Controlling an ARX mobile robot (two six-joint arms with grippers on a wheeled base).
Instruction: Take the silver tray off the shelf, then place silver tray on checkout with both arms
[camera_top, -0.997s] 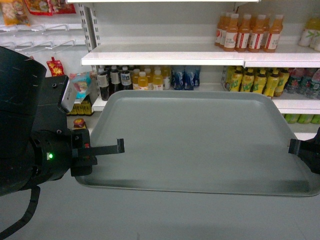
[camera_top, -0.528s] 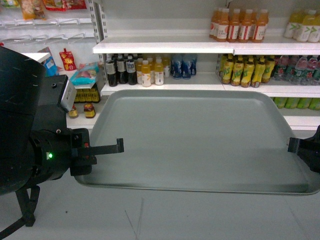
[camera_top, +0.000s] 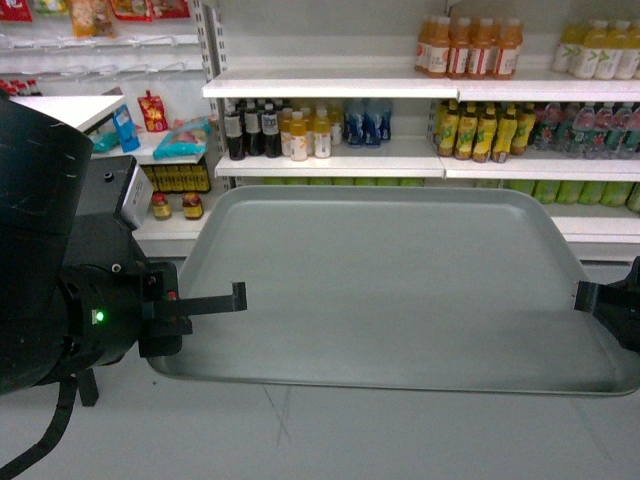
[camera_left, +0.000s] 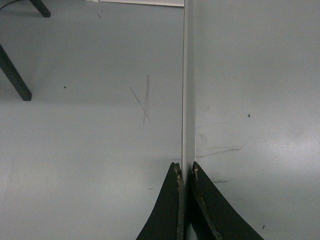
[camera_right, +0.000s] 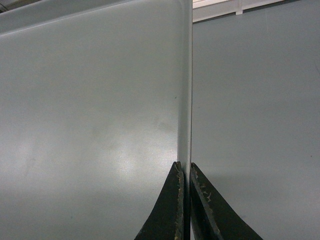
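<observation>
- Head view: silver tray (camera_top: 400, 285) was held level in the air above the grey floor (camera_top: 330, 435), clear of the shelf (camera_top: 330, 88) behind it. Left gripper (camera_top: 200, 305) was at its left rim, right gripper (camera_top: 600, 300) at its right rim.
- Left wrist view: left gripper (camera_left: 184, 172) fingers were clamped together on the tray's rim (camera_left: 188, 100).
- Right wrist view: right gripper (camera_right: 184, 170) fingers were likewise pinched on the tray's edge (camera_right: 185, 75).

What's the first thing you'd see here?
A big silver tray fills the middle of the head view, held in the air above the grey floor. The left pincer and the right pincer each pinch a side rim. Behind it, rows of drink bottles line the white shelf.
</observation>
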